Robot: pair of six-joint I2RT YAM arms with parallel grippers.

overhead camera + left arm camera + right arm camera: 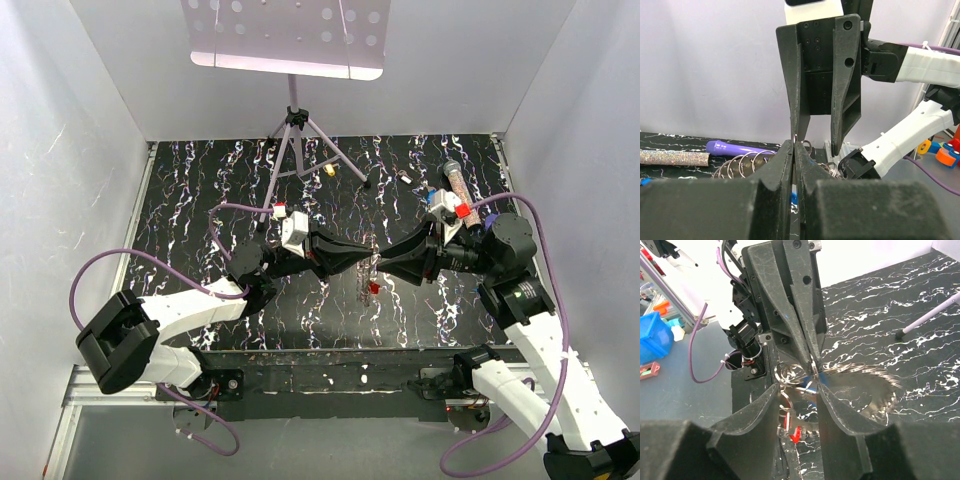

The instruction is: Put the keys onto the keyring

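Grey metal keyring [874,390] hangs high above the black marbled surface [200,200], pinched in the closed left end effector [368,258], while the right end effector [385,262] meets it tip to tip, jaws parted, a red-headed key [373,287] dangling beneath.

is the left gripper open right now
No, the left gripper is shut tight with no gap at its tips, pinching the keyring.
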